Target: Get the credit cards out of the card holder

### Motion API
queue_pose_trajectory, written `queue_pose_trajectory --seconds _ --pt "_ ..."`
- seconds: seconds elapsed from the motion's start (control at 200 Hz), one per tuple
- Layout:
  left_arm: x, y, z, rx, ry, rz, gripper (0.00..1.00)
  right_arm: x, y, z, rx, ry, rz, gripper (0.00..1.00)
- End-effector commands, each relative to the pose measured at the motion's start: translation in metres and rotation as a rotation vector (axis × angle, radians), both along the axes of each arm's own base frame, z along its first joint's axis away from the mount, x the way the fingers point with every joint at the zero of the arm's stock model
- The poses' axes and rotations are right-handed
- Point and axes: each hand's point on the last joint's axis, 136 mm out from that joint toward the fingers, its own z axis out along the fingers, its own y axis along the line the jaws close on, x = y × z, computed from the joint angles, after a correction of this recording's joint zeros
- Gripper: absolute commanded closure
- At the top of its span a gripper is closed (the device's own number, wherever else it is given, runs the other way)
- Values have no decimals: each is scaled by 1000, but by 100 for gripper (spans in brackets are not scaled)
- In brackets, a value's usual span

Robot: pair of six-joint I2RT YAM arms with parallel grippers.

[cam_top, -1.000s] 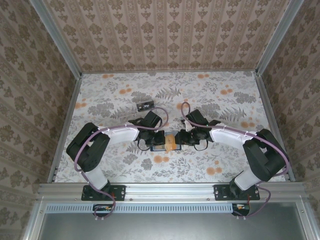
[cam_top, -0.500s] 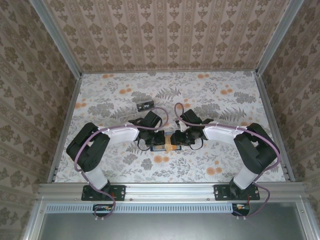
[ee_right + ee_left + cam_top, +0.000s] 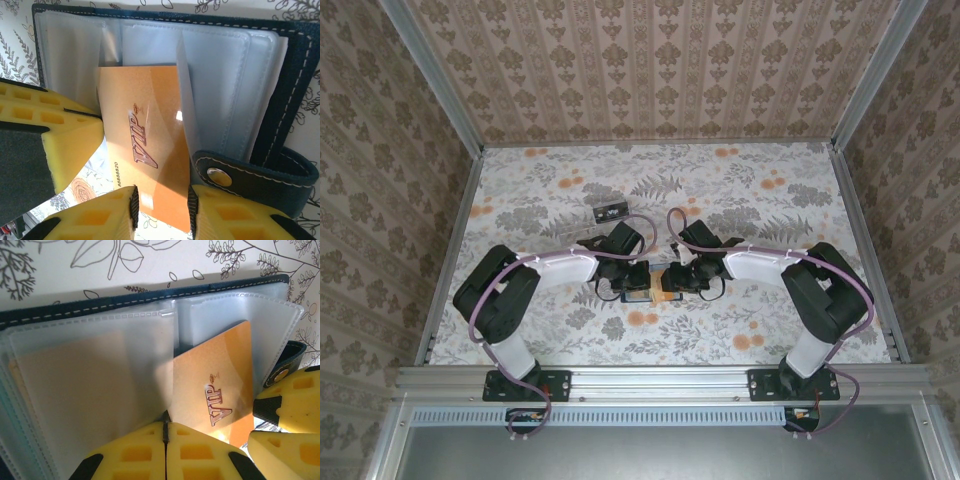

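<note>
The left tool (image 3: pixel 165 432) – jaws closed – bears on the open card holder (image 3: pixel 295 75), evidently pinning it to the surface (image 3: pixel 150 260), while the right tool (image 3: pixel 160 200), jaws apart, straddles the orange card (image 3: pixel 150 125) protruding from its sleeve – grip unconfirmed.

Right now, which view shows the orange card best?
The right wrist view: the card lies close and partly out of its sleeve, with the VIP print and digits sharp. The left wrist view shows the card partly behind a cloudy sleeve. The top view gives a small orange patch.
</note>
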Motion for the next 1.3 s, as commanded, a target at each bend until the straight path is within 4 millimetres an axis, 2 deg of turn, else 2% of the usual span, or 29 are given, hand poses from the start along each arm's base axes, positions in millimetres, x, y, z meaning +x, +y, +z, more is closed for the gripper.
queue_pose_trajectory --seconds 0.0,0.24,0.345,0.54,0.775,0.89,1.095,1.2,1.295 --pt "-8 7 -15 57 41 -18 93 -4 7 -4 32 19 23 68" --pt "-10 7 -16 58 45 -20 93 -4 11 -2 59 26 23 67" --pt "-10 7 -16 58 45 -21 93 -3 2 -6 5 20 8 65" --pt "-11 8 -17 64 45 -19 93 -3 -10 -1 -56 -16 14 64" --pt "-11 9 -16 65 44 -20 94 -5 -8 -7 -44 2 15 64" --pt "-11 8 -16 64 43 -22 93 -6 0 -8 -1 18 18 65" --pt "-12 7 -16 61 43 -25 93 -4 12 -5 72 35 14 71" --pt "-12 6 -15 60 41 -27 94 -5 12 -7 69 41 9 82" --pt "-12 7 -15 63 39 -27 93 -5 9 -6 61 32 3 86"
